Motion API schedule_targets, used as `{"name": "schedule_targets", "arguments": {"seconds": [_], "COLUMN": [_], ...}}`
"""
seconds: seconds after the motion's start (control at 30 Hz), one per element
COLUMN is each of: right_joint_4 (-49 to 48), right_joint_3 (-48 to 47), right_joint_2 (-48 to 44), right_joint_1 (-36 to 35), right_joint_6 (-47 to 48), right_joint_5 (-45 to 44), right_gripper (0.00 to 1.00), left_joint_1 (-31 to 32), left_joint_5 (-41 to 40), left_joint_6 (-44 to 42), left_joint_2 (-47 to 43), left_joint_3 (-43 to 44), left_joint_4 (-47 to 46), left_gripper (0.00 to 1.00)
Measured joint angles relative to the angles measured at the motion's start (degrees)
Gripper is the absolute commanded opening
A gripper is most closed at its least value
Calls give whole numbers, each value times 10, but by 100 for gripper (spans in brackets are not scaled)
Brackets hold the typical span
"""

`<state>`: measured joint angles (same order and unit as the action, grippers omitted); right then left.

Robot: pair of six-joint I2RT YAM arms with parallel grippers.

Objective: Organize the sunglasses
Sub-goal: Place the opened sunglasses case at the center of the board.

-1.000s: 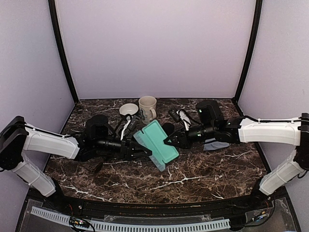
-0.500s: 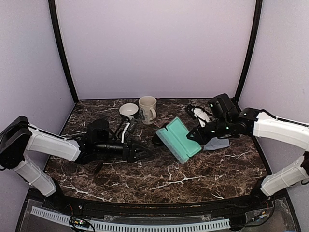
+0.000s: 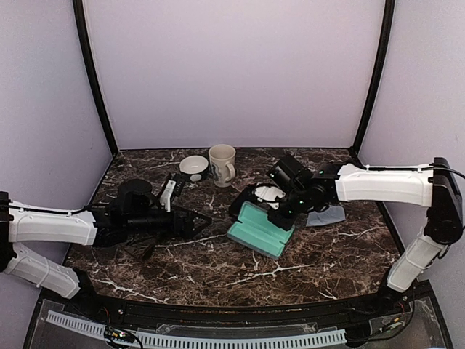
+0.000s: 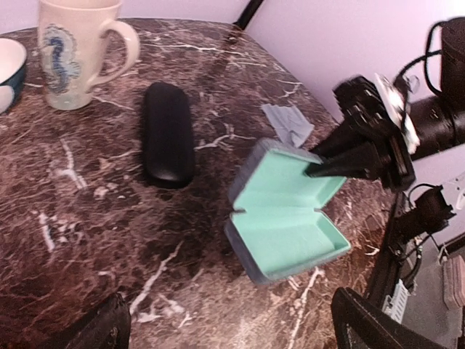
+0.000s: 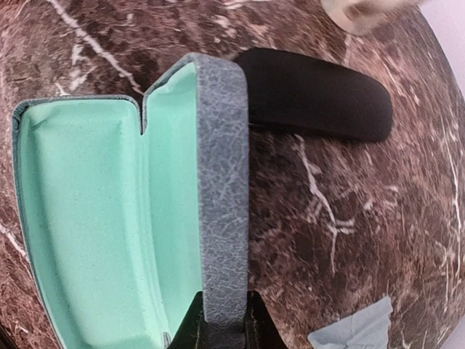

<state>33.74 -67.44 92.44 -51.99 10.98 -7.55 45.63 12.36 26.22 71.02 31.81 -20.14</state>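
Note:
A grey-blue case [image 3: 256,234] with a mint lining is held open above the marble. Its base hangs tilted and its lid stands up. My right gripper [image 3: 280,211] is shut on the lid's rim [image 5: 221,218], the dark jaws [image 5: 221,329] pinching it from both sides. My left gripper [image 3: 195,220] hangs open to the case's left, apart from it, with nothing between its fingers [image 4: 363,320]. The case [image 4: 290,225] shows empty in the left wrist view. The sunglasses are hidden or out of view. A thin dark line [image 3: 147,251] under my left arm is too small to tell.
A black oblong case [image 4: 168,134] lies shut just behind the open case, and also shows in the right wrist view [image 5: 312,94]. A grey cloth [image 3: 327,217] lies to the right. A cream mug [image 3: 222,163] and a white bowl [image 3: 193,166] stand at the back.
My left gripper opened off the case and drew back to the left. My right gripper swung the case right, then brought it back left and down toward the marble.

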Motion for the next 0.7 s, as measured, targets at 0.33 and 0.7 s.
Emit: {"name": "schedule_targets", "arguments": {"seconds": [0.33,0.7], "right_joint_4": [-26,-43], "right_joint_3": [-58,-79], "right_joint_2": [123,142], "right_joint_1": [-87,-99], "right_joint_6": [89,103], "right_joint_5": [-89,-152], "right_gripper": [0,43], "left_joint_1": [-66,-76], "left_joint_5": [-101,-107], "left_joint_6": [2,4], "left_joint_2": [-96,-92], "left_joint_3": [0,-2], "left_joint_4": [108,118], "left_gripper": [99,99]}}
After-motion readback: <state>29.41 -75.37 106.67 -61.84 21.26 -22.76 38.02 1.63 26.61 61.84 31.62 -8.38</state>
